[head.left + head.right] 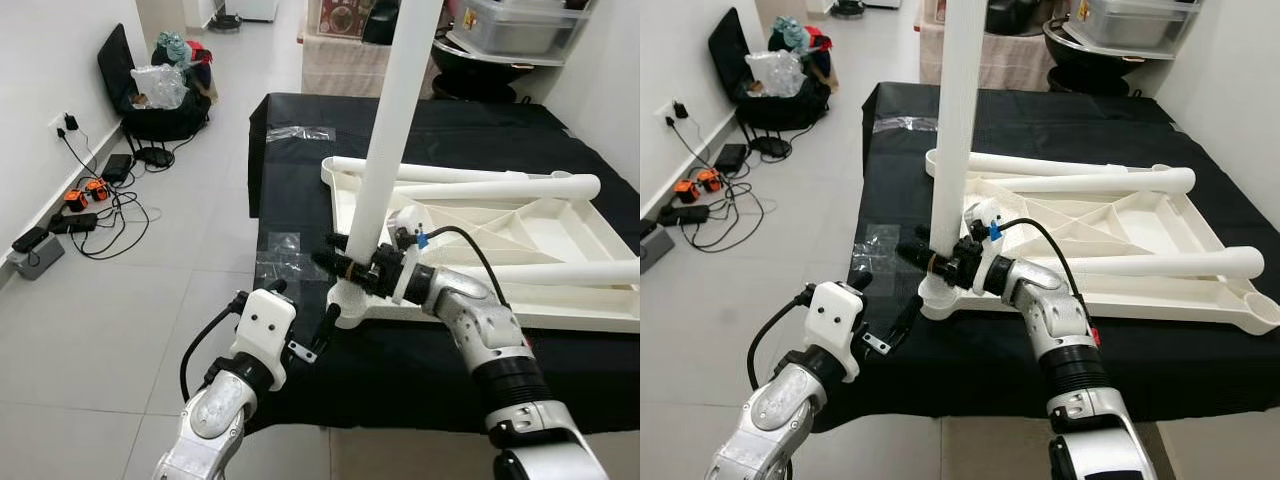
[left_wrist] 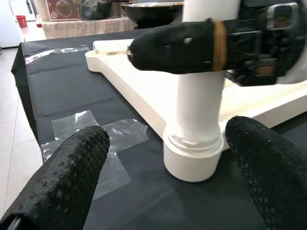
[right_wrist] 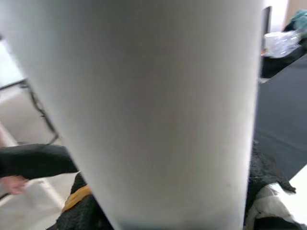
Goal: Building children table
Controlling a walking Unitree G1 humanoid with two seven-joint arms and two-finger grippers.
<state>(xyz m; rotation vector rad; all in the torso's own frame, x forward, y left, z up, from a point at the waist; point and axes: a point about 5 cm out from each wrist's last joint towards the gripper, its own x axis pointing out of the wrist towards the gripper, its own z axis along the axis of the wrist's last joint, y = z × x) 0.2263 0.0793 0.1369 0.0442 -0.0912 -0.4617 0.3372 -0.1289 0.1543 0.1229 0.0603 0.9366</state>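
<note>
The white plastic children's table top (image 1: pixel 520 235) lies upside down on the black cloth-covered table (image 1: pixel 300 190) in the middle right of the frame, with one white round plastic leg (image 1: pixel 392 130) standing upright in its near left corner socket and three more white legs lying across it, so four legs in total. The right gripper (image 1: pixel 345 265) has its two black fingers closed around the low part of the upright leg, while the left gripper (image 2: pixel 163 158) is wide open and holds nothing, its fingers (image 2: pixel 67 177) just before the socket, near two patches of clear tape (image 1: pixel 280 255) on the cloth. At the upper left, a black bag (image 1: pixel 150 85) and black cables (image 1: pixel 100 205) lie on the grey tiled floor
</note>
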